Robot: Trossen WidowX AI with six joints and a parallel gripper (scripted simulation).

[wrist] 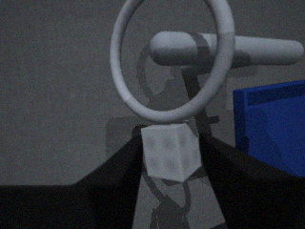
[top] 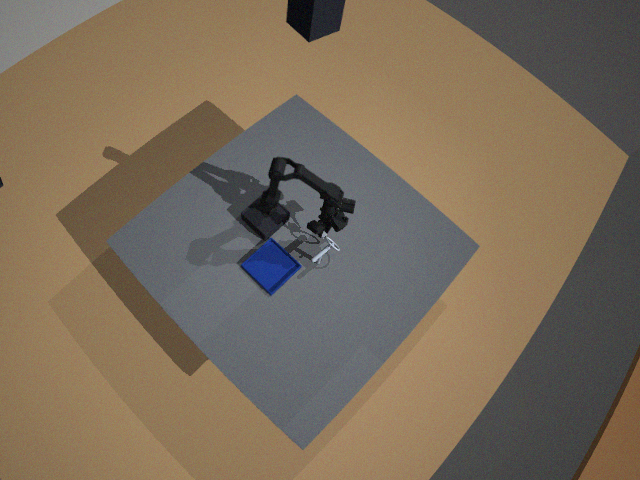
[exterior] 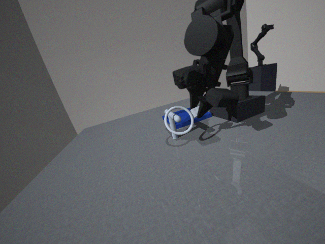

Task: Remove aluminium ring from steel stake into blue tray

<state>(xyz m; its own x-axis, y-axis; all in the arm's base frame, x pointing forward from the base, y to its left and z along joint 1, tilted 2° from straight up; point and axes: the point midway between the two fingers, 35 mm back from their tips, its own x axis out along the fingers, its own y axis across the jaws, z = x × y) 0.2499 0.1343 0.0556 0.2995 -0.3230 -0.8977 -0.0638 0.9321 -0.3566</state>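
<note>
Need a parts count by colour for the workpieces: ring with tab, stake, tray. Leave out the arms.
Silver-grey: 2, the aluminium ring with its welded tab and the steel stake with its cross-bar
Blue: 1, the tray
Total: 3

Pale ring (top: 338, 248) (exterior: 192, 120) (wrist: 115, 57) raised on edge at the stake's (top: 318, 256) (exterior: 173, 129) (wrist: 269, 50) cross-bar — blue tray (top: 270, 263) (exterior: 204, 117) (wrist: 276, 129) flat nearby.
</note>
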